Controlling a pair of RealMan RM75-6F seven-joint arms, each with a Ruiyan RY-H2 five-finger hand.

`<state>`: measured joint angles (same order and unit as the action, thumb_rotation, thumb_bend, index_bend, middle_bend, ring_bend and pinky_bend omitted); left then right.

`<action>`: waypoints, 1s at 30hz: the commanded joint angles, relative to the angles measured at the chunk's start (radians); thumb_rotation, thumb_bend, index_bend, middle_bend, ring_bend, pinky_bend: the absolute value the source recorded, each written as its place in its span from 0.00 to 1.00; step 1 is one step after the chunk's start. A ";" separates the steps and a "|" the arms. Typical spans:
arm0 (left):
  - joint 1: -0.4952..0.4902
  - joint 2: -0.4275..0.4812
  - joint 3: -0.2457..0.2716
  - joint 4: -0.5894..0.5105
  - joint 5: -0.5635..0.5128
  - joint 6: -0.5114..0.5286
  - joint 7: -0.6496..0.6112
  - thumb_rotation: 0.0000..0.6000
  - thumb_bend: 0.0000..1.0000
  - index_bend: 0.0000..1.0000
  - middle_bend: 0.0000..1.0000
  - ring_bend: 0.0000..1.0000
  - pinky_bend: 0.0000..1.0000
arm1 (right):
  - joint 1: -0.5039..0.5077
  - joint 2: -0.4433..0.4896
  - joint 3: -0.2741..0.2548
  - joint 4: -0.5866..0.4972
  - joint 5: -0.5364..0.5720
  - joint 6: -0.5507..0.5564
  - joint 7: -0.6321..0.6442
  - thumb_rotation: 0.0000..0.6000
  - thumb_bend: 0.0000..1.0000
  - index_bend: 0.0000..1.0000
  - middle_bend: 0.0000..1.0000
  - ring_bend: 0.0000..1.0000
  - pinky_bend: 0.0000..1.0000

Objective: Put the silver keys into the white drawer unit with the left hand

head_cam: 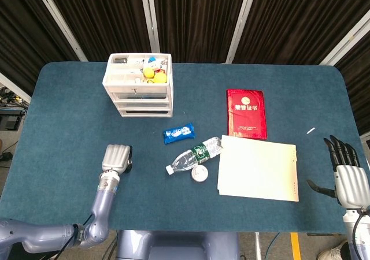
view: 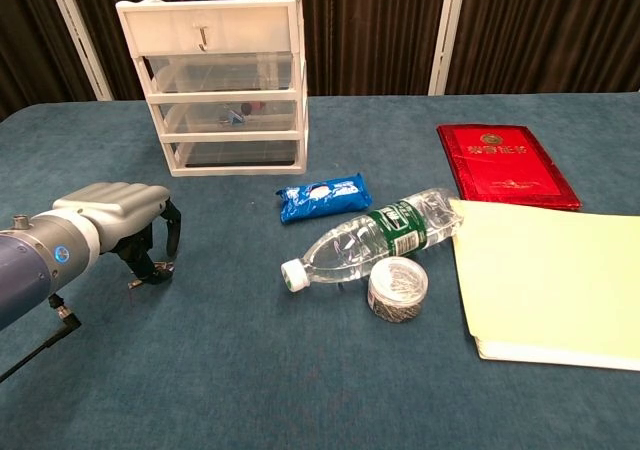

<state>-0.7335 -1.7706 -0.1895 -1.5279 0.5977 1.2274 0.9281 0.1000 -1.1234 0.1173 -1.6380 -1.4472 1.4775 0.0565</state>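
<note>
Black pleated curtains with pale metal struts close off the room behind a dark teal felt surface (view: 300,370).

Nearest, at the left, the left hand (view: 120,215) arches knuckles-up over the silver keys (view: 150,273), its dark fingertips (view: 160,266) down around them against the cloth. Whether the keys are truly pinched or merely caged I cannot tell; only a sliver of metal shows under the fingers. My worry is that flat keys on felt may skid out of a shallow pinch as the hand lifts, or drop on the long carry to the far unit. The right hand (head_cam: 347,179) waits above the near right corner, fingers spread, holding nothing.

Further in lie a manila folder (view: 550,280), a round tub of paper clips (view: 397,290) and a clear water bottle (view: 375,235) on its side with a green label I cannot read. A blue snack wrapper (view: 322,197) carries white print too small to make out. The red booklet (view: 505,165) bears a gold emblem and gold Chinese characters.

Farthest stands the white drawer unit (view: 225,85), its drawers looking closed from the front and its top tray already cluttered, so the keys could catch the rim or spill.
</note>
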 commanded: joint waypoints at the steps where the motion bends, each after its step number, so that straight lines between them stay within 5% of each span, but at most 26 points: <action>1: -0.002 -0.001 0.000 0.003 -0.003 -0.001 -0.001 1.00 0.30 0.48 1.00 0.86 0.75 | 0.001 0.000 0.002 0.000 0.001 0.000 0.000 1.00 0.04 0.00 0.00 0.00 0.00; 30: -0.008 -0.006 0.006 0.012 -0.023 -0.001 -0.009 1.00 0.30 0.55 0.99 0.86 0.75 | -0.002 -0.003 0.004 0.001 -0.002 0.009 0.008 1.00 0.04 0.00 0.00 0.00 0.00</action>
<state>-0.7410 -1.7768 -0.1831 -1.5155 0.5747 1.2267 0.9194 0.0982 -1.1262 0.1216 -1.6376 -1.4491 1.4860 0.0641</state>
